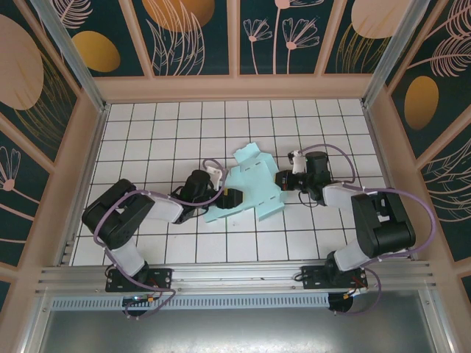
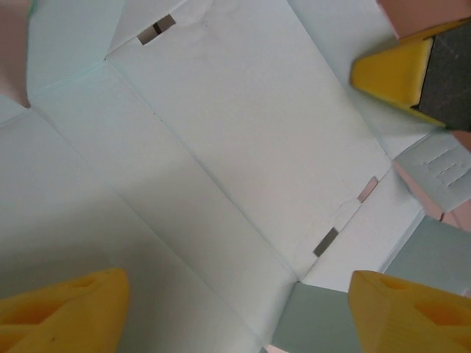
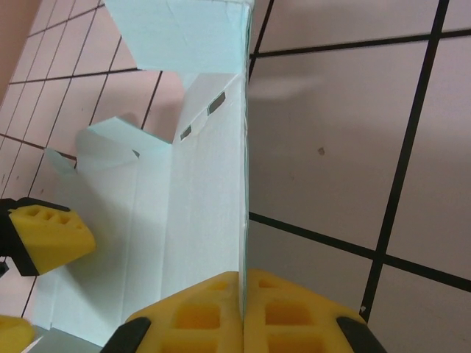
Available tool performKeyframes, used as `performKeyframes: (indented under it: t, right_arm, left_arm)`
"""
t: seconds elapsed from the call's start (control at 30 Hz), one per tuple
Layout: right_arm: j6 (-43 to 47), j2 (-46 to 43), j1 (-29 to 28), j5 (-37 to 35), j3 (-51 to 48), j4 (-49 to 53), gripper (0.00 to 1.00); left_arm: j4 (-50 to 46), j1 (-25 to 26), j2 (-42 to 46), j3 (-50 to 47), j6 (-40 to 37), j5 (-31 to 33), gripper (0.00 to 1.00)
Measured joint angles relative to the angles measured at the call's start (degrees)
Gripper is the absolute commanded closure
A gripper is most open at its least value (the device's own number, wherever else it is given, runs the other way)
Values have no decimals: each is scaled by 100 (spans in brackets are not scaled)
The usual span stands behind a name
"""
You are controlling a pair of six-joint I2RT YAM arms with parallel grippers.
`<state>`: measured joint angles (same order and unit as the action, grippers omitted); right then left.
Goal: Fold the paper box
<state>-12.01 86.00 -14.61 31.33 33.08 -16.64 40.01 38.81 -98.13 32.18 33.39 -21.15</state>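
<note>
Side-wall fold in hand, judging by raised flap. Paper box (image 1: 250, 184) at centre of table (image 1: 147, 132), mostly flat. Right gripper (image 1: 282, 180) pinched shut on upright right flap edge. Left gripper (image 1: 230, 198) wide open over sheet, holding nothing. Next: press crease, hold flap upright.

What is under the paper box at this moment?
The paper box lies on the white tiled table, whose tiles show all around it. What lies directly beneath the card is covered and cannot be seen.
</note>
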Motion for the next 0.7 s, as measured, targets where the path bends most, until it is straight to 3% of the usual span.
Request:
performKeyframes:
  t: [0.07,0.4,0.7]
  right_arm:
    - [114,-153,-26,-63,0,61,100]
    - [1054,-901,-457,-1082,120,514,100]
    - [2188,-1073,-1475,-3156,590,1095,100]
  left_arm:
    - [13,-2,229,-15,85,175,1]
    - [-52,-343,1320,317,120,1259,1]
    - [-385,-1274,977,817,118,1740,2]
